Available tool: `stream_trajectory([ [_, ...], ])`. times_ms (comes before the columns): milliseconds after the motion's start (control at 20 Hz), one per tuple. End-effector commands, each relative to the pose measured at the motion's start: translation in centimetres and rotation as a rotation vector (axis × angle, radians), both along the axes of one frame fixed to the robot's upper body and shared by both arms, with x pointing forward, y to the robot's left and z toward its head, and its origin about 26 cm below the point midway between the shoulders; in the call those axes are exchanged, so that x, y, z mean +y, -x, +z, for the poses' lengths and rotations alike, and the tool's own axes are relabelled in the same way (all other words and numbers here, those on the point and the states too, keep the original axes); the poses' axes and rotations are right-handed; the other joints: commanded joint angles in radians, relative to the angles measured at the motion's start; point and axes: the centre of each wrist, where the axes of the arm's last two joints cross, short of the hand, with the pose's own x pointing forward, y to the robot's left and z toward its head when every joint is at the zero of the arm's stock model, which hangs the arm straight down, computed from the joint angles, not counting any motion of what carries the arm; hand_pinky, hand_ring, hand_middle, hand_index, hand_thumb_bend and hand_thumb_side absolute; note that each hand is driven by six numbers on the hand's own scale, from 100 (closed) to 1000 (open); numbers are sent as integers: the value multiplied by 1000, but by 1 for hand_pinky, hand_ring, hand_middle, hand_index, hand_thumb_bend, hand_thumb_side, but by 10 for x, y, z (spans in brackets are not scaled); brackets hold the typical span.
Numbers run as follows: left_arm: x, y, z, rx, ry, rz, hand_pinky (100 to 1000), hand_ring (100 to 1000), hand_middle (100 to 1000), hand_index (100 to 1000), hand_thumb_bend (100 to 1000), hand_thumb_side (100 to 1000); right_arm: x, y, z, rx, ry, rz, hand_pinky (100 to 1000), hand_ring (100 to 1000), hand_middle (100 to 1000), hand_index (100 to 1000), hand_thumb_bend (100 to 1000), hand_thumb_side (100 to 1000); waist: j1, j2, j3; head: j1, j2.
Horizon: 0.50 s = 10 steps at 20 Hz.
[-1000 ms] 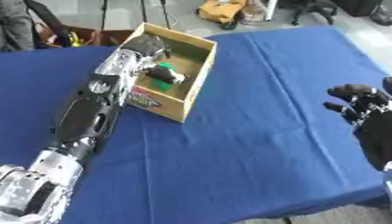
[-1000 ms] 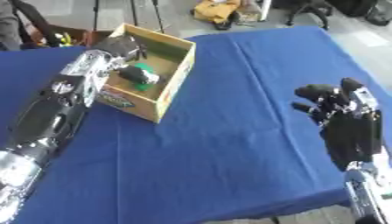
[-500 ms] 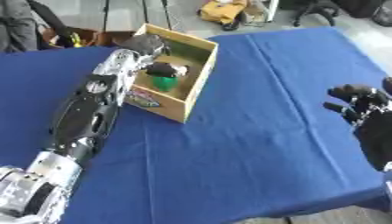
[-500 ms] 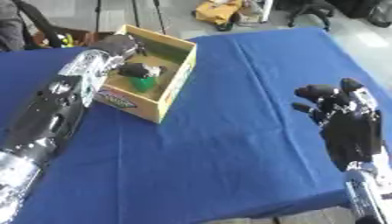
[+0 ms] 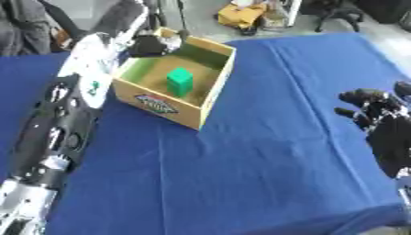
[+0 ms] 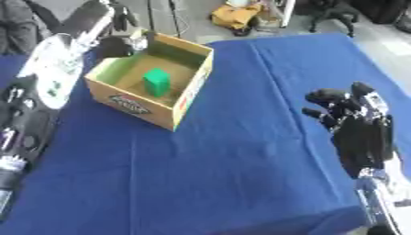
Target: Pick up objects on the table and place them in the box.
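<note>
A small green block (image 5: pixel 180 81) sits inside the open, tan cardboard box (image 5: pixel 210 95), near the middle of its floor. The box sits askew on the blue-clothed counter (image 5: pixel 265 156), one corner pointing toward the robot. The left hand (image 5: pixel 151 45) hovers at the box's far left rim, dark fingers curled and holding nothing. The right hand (image 6: pixel 353 124) rests well apart at the right edge, fingers up and loosely spread, empty.

Beyond the blue-covered table (image 5: pixel 265 174), a yellow bundle (image 5: pixel 241 11) lies on grey floor (image 5: pixel 201 23).
</note>
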Motion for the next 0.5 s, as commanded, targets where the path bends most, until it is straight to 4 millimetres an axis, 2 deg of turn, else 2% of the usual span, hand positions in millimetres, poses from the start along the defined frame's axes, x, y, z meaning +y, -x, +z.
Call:
stream_trajectory([
  [50, 11, 34, 22, -86, 137, -73, 722, 518, 453, 642, 497, 825, -6, 0, 5, -20, 14, -26, 771, 835, 673, 687, 100, 954, -1, -20, 8, -11, -5],
  [200, 27, 56, 2, -20, 244, -107, 740, 516, 452, 646, 452, 861, -9, 2, 2, -12, 15, -43, 771, 835, 673, 686, 100, 957, -3, -23, 29, -17, -4],
  [250, 30, 61, -5, 3, 277, -120, 754, 521, 458, 650, 419, 876, -9, 2, 1, -10, 15, -48, 771, 835, 673, 686, 100, 957, -3, -24, 34, -18, -1],
  [500, 52, 81, -49, 129, 478, -221, 772, 521, 459, 655, 366, 925, -12, 5, -1, -9, 16, -64, 772, 836, 674, 687, 100, 953, -5, -29, 55, -21, 2],
])
